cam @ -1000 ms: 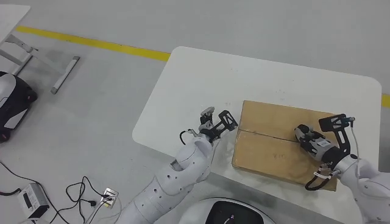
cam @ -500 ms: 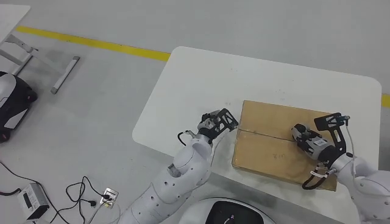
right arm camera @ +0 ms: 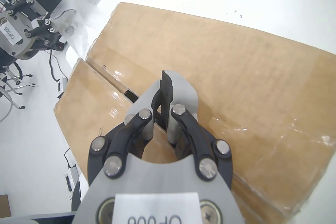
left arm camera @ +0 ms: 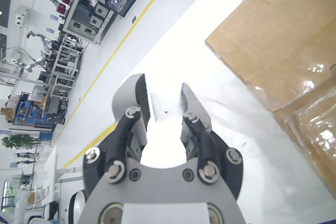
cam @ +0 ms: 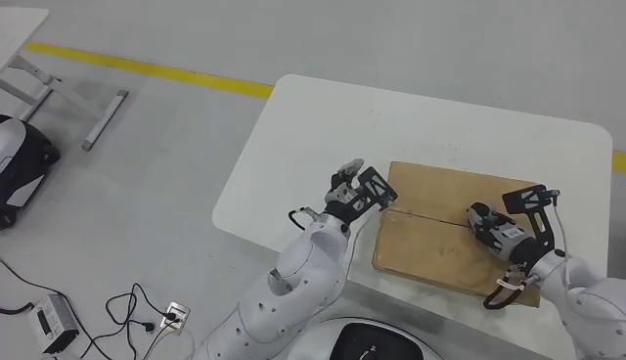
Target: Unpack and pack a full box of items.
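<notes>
One cardboard box (cam: 440, 228), closed on top, sits on the single white table (cam: 391, 125). Left gripper (left arm camera: 162, 93), jaws parted and empty, hangs just beside the box's edge. Right gripper (right arm camera: 166, 80) — jaws pressed together on nothing — is above the box's one centre seam (right arm camera: 113, 79).

Left claw (cam: 364, 176) moved closer to box (cam: 440, 189).

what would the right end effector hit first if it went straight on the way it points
The top of the cardboard box: the right end effector, shut, points down at the flaps by the taped seam. It may already touch; depth is unclear.
</notes>
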Controlling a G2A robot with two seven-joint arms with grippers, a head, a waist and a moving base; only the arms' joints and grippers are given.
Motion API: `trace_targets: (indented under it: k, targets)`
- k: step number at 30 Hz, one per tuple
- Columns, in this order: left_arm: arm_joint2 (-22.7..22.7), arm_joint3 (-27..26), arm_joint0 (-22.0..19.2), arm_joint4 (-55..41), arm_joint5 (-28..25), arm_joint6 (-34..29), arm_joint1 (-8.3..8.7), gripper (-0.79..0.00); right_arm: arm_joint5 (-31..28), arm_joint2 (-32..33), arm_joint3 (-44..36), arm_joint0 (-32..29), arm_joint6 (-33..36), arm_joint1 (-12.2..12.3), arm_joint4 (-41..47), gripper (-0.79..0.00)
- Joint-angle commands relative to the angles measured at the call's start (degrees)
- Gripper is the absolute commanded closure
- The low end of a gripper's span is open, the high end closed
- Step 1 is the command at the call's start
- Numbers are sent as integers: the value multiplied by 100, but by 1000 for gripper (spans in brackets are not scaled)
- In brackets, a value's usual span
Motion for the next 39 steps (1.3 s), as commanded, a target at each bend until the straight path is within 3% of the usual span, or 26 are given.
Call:
trace_targets:
  k: [1,19,39]
  targets:
    - [53,-47,-35,4,-12,10,-19,-785,0,16,-18,-15,0,1,-9,0]
    - [250,-475,-297,-176,-40,96,-183,-785,-8,126,-140,-163,15,5,-66,0]
    - [1233,-271,-1556,-486,-346,150,-572,-785,119,489,-351,-427,-111,24,-1,0]
